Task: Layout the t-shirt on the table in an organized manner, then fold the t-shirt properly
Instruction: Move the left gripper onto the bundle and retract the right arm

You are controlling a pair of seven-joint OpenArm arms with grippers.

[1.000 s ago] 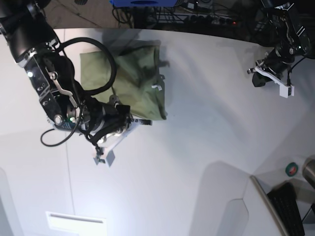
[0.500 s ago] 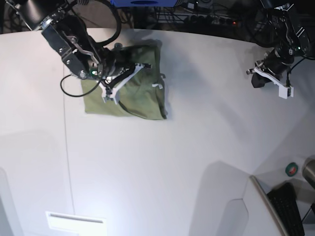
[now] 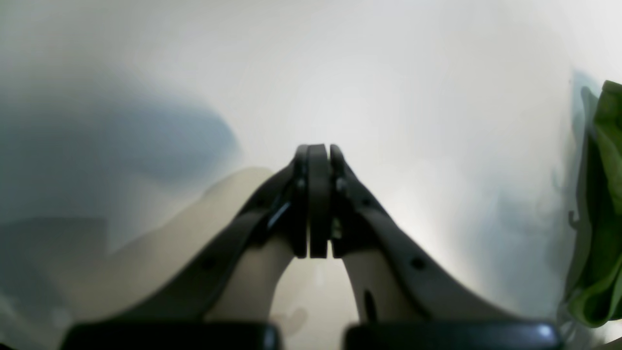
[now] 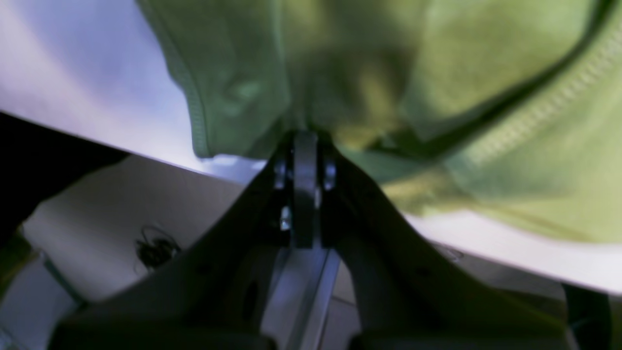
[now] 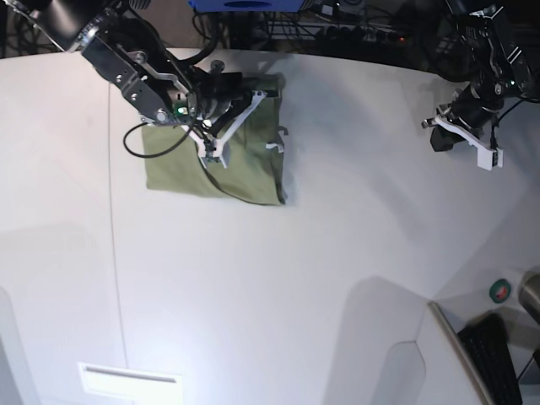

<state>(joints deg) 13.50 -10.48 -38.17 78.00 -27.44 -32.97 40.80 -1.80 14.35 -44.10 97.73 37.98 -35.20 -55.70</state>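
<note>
Beyond the far edge of the white worktop (image 5: 295,278) the room drops into shadow, where a tangle of dark cables (image 5: 337,25) runs over a dim floor. A blue box (image 5: 245,4) sits just past that far edge, cut off by the frame. Near the worktop's right front corner lies a black keyboard (image 5: 498,359), and just beyond it a small round green and red item (image 5: 501,291) beside part of a grey cylinder (image 5: 531,295). A pale rectangular label (image 5: 131,380) lies near the front left edge. Light falls from above, brightest at the front, and broad soft shadows spread across the surface.
</note>
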